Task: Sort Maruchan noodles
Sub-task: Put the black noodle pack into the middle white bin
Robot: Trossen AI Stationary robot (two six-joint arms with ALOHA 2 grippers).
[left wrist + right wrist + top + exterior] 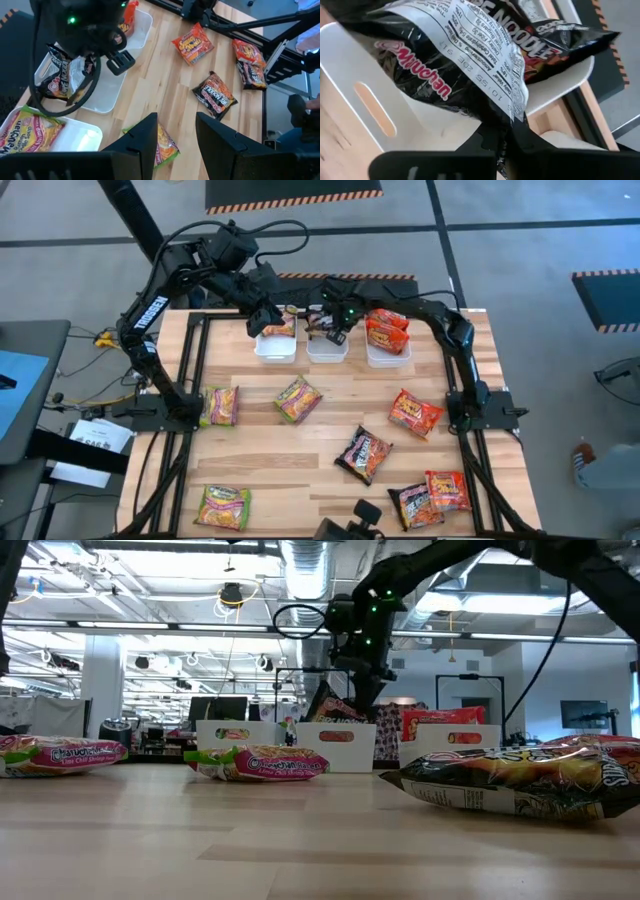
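Observation:
Three white bins stand in a row at the table's far side. The left bin [275, 356] holds a green-yellow packet [30, 132], and the right bin [388, 363] holds red packets [386, 332]. My right gripper [337, 332] hangs over the middle bin [327, 358], shut on a black Maruchan packet [62, 75]. My left gripper [175, 137] hovers open above the left bin, with nothing between its fingers. My right gripper pinches the black packet by its crimped end seam [512, 114] between its two fingers. The fingers come from above, pointing steeply down. The packet hangs tilted over the middle bin [360, 65]; I cannot tell whether its lower end touches the bin.
Loose packets lie on the wooden table: green-yellow ones [220, 405] [298, 398] [222, 507], red ones [415, 413] [447, 490] and black ones [363, 453] [413, 505]. Black arm frames run along both table sides.

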